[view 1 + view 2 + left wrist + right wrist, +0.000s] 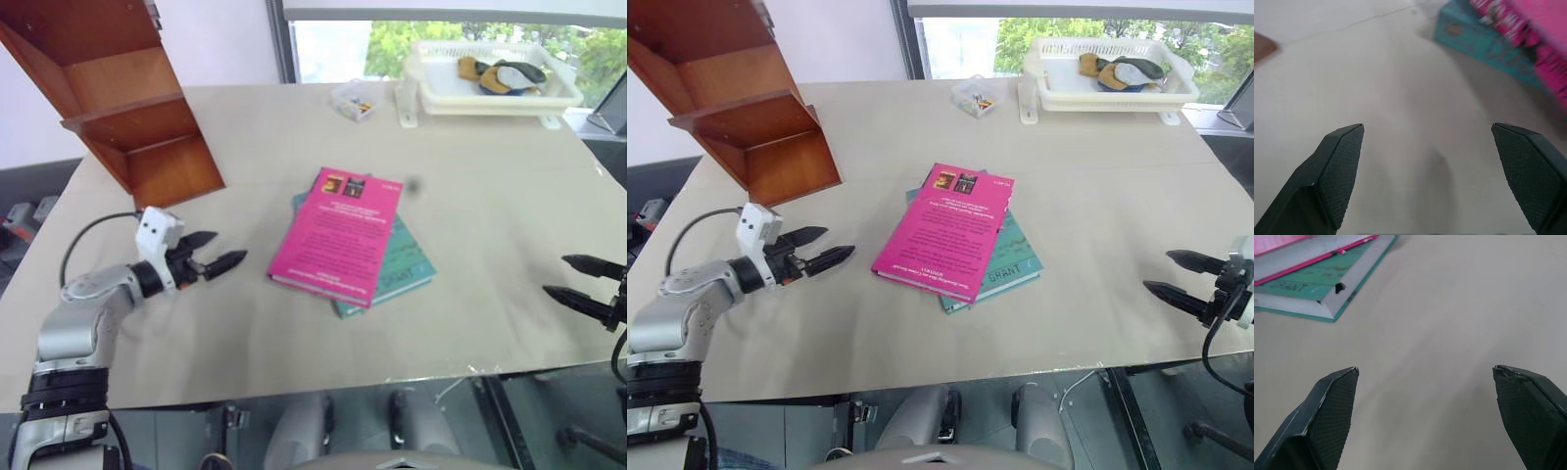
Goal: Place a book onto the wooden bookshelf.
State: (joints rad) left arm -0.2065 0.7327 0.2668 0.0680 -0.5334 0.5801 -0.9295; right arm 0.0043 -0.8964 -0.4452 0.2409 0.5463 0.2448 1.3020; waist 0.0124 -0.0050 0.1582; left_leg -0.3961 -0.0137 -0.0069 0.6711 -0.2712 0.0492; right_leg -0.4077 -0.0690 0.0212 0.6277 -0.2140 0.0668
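The reach for the book [336,235] is in hand — nothing is held yet. The pink book lies flat at the middle of the table [490,225], stacked on a green book [407,264] that juts out from under its edge away from the shelf, and the wooden shelf [127,108] stands tilted at the table's far left corner, well apart from the book. The left gripper [217,251] hovers between shelf and book, near the book's left edge, pointing at it and slightly down, fingers spread wide and empty. The right gripper [580,281] waits well to the book's right, fingers also spread, aimed back toward it. Next, I judge, one finger must get under the pink cover without dragging the green book — a shallow, careful pinch.
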